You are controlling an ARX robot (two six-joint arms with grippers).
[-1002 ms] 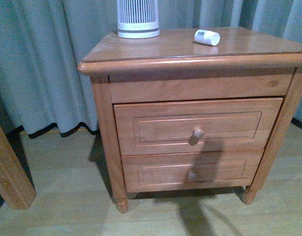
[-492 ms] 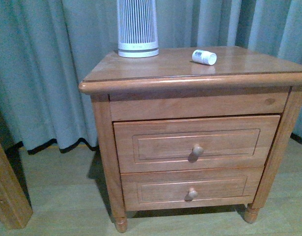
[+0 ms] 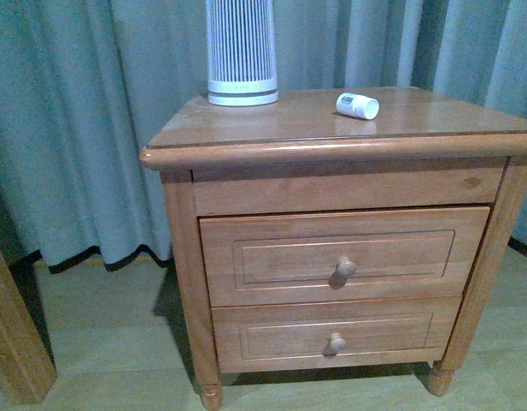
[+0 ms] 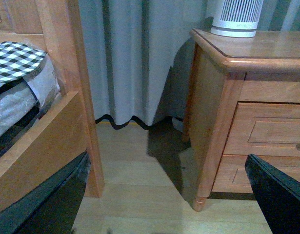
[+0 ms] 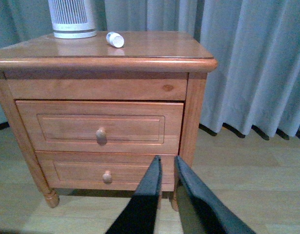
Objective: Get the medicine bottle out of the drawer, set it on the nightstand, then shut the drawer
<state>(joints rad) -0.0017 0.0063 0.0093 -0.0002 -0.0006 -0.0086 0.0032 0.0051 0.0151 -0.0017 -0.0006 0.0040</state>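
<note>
bottle out, drawer shut

we see the medicine bottle (image 3: 357, 105) lying sideways on the nightstand (image 3: 246, 128), the drawer (image 3: 344, 255) pushed in. our right gripper (image 5: 167, 168) is nearly pinched together, holding nothing; left we cannot tell.

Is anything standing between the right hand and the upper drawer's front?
Nothing visible does. In the right wrist view, only open air and floor lie between the right hand and the drawer. The medicine bottle lies on the nightstand, away from that path.

Grey-blue curtains (image 3: 92, 128) to floor; pale wood floor (image 3: 109, 342); wooden bed frame (image 4: 67, 97) beside.
</note>
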